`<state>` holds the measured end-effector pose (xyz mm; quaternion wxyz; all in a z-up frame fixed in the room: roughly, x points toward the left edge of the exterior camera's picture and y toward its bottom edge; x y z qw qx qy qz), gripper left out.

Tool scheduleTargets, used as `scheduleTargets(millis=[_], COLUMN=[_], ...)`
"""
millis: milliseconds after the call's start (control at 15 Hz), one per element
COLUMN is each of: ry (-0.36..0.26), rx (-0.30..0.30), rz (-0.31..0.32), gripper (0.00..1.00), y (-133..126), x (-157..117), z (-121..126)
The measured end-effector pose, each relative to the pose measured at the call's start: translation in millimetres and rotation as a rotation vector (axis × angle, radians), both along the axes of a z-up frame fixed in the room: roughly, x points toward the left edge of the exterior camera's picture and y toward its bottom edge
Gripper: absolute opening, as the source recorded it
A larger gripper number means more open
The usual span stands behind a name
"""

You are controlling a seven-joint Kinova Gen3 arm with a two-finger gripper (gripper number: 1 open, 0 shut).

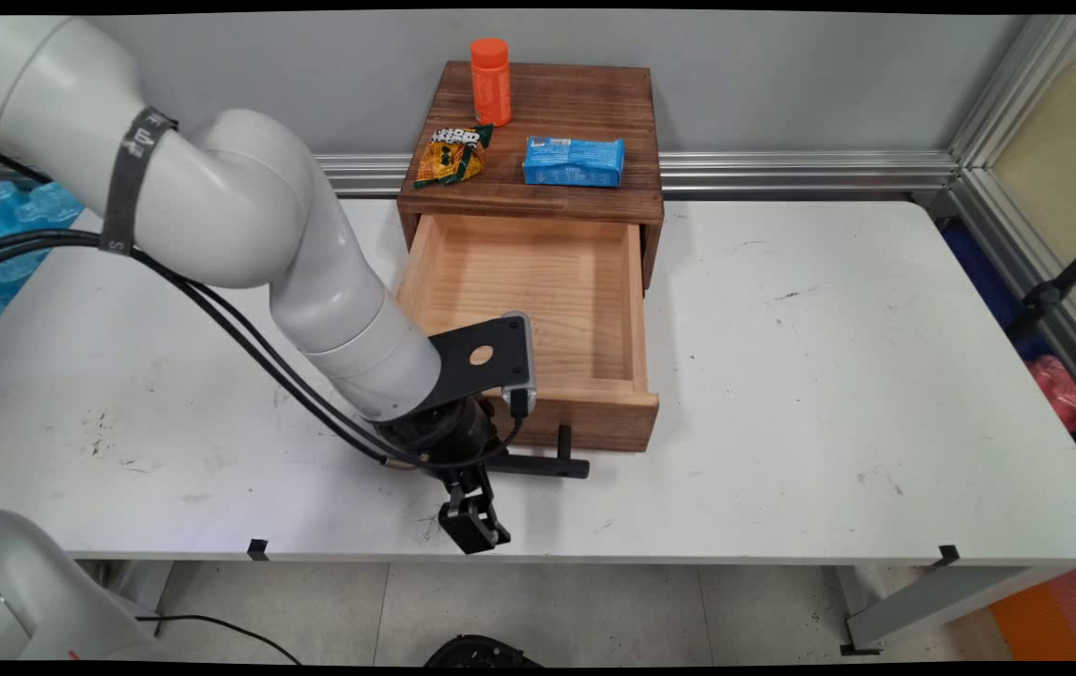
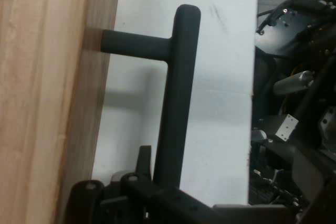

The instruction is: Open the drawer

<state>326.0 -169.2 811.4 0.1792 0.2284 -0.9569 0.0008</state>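
Main view: black gripper (image 1: pixel 474 533) low over the white table (image 1: pixel 829 376), at about 7 o'clock from the open drawer (image 1: pixel 613 422), close to the table's near edge. Fingers drawn narrow, close together, with nothing seen between them; tips pointing down and toward 5 o'clock. Just beyond the gripper, toward 1 o'clock, the drawer's black handle (image 1: pixel 543 465): a straight bar with its long axis running 9 to 3 o'clock, parallel to the drawer front, joined to that front by a short post pointing toward 12. No contact visible between gripper and handle.

Hand view: same bar now running 12 to 6 o'clock, rounded end up at 12, post branching off toward 9 into the pale wooden front; lower end hidden behind the black linkage at 6.

Drawer pulled well out toward 6 o'clock from a dark wooden cabinet (image 1: pixel 585 103) standing at the table's far side. On the cabinet top: an upright orange bottle (image 1: pixel 490 82) at 11 o'clock, a yellow-and-green snack packet (image 1: pixel 451 155) at 8, a blue packet (image 1: pixel 574 161) lying flat at 5.
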Motion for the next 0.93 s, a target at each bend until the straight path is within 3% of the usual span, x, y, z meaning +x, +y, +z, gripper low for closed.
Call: scheduleTargets(millis=[933], ry=[0.014], rx=[0.019], rz=[-0.016], gripper=[1.0], y=[17], x=[-5], z=[6])
